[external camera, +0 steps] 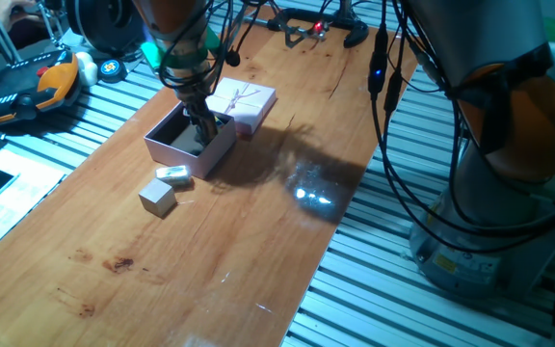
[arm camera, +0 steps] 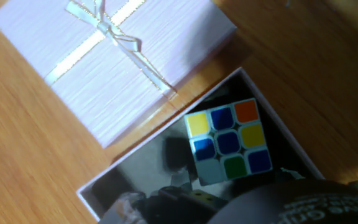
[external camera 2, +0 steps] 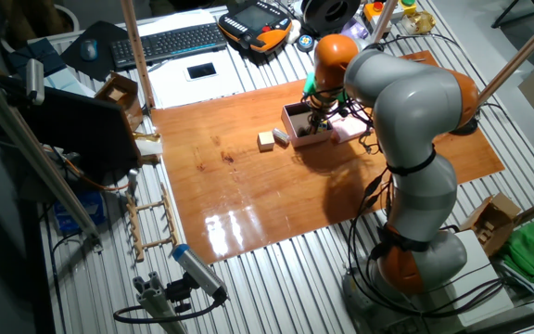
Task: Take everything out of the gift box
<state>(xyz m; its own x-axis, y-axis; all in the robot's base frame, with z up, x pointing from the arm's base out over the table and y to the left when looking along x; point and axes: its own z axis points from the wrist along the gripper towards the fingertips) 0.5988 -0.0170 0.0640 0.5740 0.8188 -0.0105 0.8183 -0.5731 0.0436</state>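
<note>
Gripper (external camera: 200,130) is down inside the gift box (external camera: 222,149); fingers hidden, can't tell if spread or pinching. Puzzle cube (arm camera: 229,140) sits in the box, in its corner nearest the lid (arm camera: 107,62). Beige block (external camera: 158,197) and flat pale piece (external camera: 173,174) lie on the table (external camera: 258,241), just near-left of the box.

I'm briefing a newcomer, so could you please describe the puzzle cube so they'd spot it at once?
Find the pale-pink gift box on the wooden table, beside its bow-tied lid. The puzzle cube lies inside, the only multicoloured thing; the plain block sits outside.
</note>
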